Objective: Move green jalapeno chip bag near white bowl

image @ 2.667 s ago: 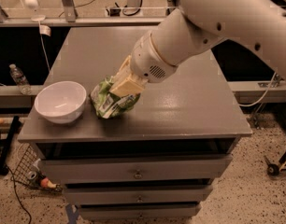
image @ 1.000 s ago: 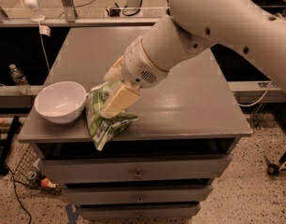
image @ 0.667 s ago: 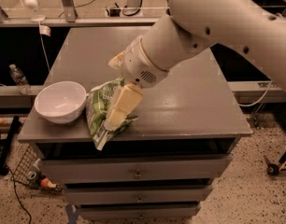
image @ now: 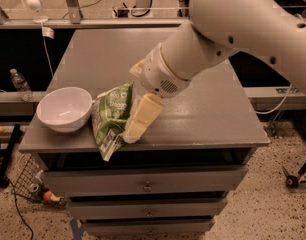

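The green jalapeno chip bag (image: 111,115) lies on the grey cabinet top (image: 203,109) near the front edge, with its lower end and barcode hanging a little over the edge. Its left side almost touches the white bowl (image: 64,109), which stands at the front left corner. My gripper (image: 132,102) is just right of the bag and open. One cream finger (image: 141,116) lies along the bag's right edge, and the other finger (image: 137,67) is higher up beside the wrist. The bag rests on the top, not clamped.
The cabinet has drawers (image: 148,185) below its front edge. A water bottle (image: 19,84) stands on a lower ledge to the left. A wire basket (image: 27,180) with small items sits on the floor at the lower left. My large white arm (image: 243,29) spans the right half.
The bag came down from the gripper's hold onto the cabinet top beside the bowl. The fingers have spread apart and the lower finger has drawn slightly to the right of the bag.
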